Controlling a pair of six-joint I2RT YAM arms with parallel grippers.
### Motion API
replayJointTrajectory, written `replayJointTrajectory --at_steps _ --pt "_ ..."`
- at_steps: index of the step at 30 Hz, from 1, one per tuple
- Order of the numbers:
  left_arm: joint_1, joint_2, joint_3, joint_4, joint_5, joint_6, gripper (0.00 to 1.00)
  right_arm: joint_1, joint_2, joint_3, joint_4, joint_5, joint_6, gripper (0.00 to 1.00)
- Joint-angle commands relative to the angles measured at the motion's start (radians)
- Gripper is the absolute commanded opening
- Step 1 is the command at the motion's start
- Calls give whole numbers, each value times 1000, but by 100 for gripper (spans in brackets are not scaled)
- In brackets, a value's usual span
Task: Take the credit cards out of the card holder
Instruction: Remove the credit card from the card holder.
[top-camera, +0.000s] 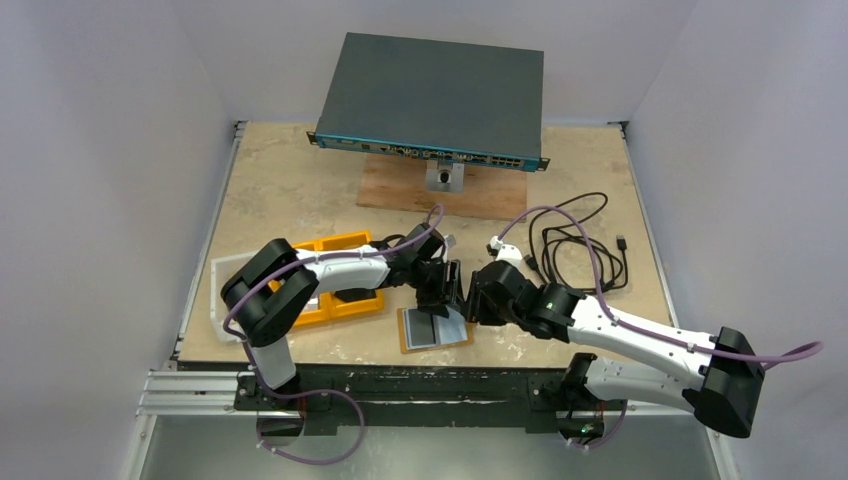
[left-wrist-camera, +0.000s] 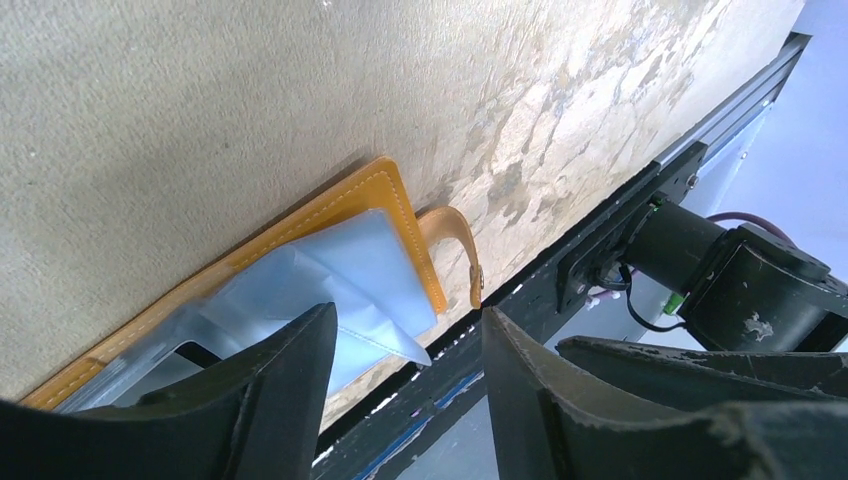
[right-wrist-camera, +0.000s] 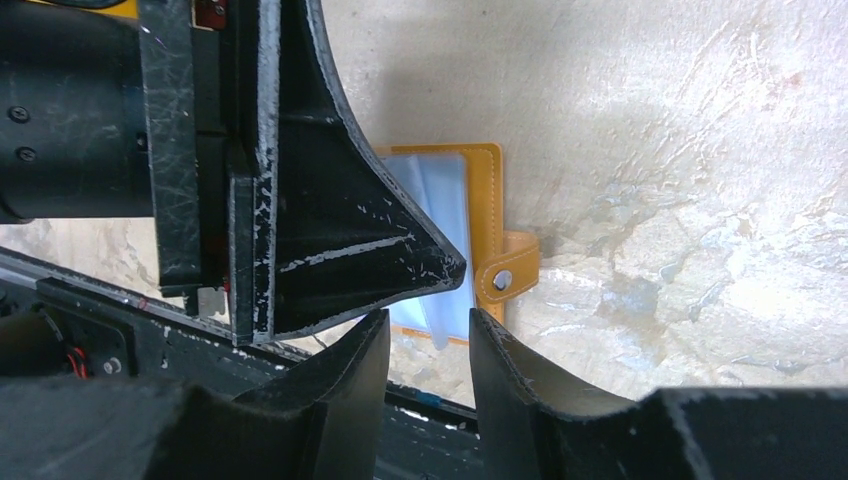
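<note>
Top external view shows the card holder (top-camera: 403, 332) lying open by the near edge of the table (top-camera: 300, 180), long axis left to right, with the grey credit cards (top-camera: 436, 326) inside. My left gripper (top-camera: 440, 290) hangs over its far edge, fingers apart and empty, and is the nearer one. My right gripper (top-camera: 472, 300), also parted and empty, stands at the far right corner.
</note>
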Motion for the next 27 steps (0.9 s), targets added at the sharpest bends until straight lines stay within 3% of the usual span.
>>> replayJointTrajectory --at_steps 1,18,27 --pt "-7 -21 54 22 14 8 56 -1 -16 35 6 19 3 36" --pt "28 -50 153 -96 -20 87 58 -1 -26 80 27 -1 -67 35" --pt "96 -233 91 -279 -161 158 61 19 55 80 152 -116 -96 34"
